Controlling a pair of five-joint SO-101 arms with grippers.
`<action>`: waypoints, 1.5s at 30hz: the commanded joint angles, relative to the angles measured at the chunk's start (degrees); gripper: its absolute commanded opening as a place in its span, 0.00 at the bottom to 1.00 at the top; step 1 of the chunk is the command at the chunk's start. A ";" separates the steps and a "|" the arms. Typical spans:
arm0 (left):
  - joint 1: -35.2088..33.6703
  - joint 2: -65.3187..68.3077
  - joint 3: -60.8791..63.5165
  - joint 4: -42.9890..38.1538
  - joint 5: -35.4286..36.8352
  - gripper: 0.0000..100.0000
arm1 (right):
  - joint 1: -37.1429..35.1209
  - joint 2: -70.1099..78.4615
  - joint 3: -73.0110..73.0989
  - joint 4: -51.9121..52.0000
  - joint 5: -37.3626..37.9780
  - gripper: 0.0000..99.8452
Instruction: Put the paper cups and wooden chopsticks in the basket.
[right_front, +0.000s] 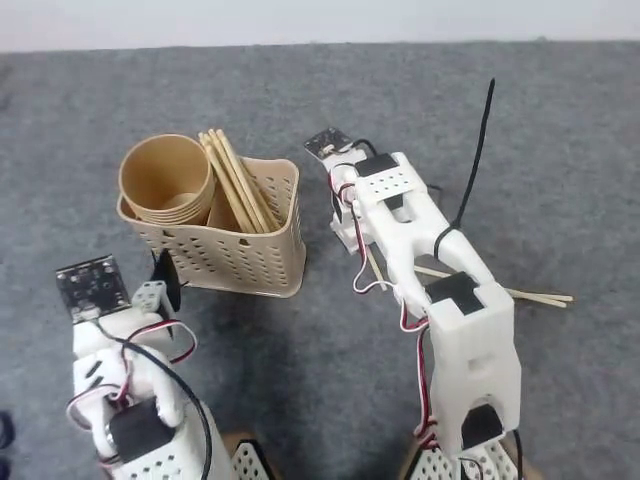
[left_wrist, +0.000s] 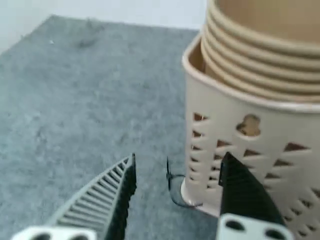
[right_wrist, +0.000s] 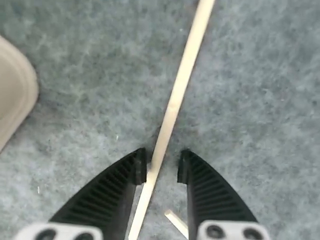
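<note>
At the near left of the high view, the left gripper (right_front: 160, 283) sits just beside the near left corner of the basket (right_front: 230, 255). Its own camera shows the left gripper (left_wrist: 179, 159) with fingers spread wide and nothing between them. The basket (left_wrist: 240, 150) wall is close beyond one finger, and a thin black wire (left_wrist: 172, 186) lies at the basket's foot.

The stack of paper cups (right_front: 165, 180) stands upright in the left part of the basket, rims above the wall (left_wrist: 260, 55). A bundle of wooden chopsticks (right_front: 238, 180) leans in the part to their right.

A narrow strip of grey surface (right_front: 320, 370) separates the basket from the right arm (right_front: 440, 260), which points down at the surface. The right gripper (right_wrist: 162, 154) is open low over the surface, and one loose chopstick (right_wrist: 177, 95) lies flat between its fingers, close against one of them. A second chopstick end (right_wrist: 176, 222) lies near it, and a basket corner (right_wrist: 12, 95) sits off to the side.

Loose chopsticks (right_front: 535, 295) stick out from under the right arm. Beyond them the grey surface runs open to the right edge.
</note>
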 joint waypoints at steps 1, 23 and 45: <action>-2.29 -0.97 -1.10 2.55 -1.23 0.25 | 0.48 0.13 -1.76 0.40 0.00 0.05; -2.20 -0.79 -25.98 2.11 3.60 0.25 | 2.07 -24.04 -1.85 3.74 2.73 0.01; 13.71 37.19 -55.60 3.08 6.42 0.25 | -13.49 -59.38 -1.85 -3.30 3.25 0.01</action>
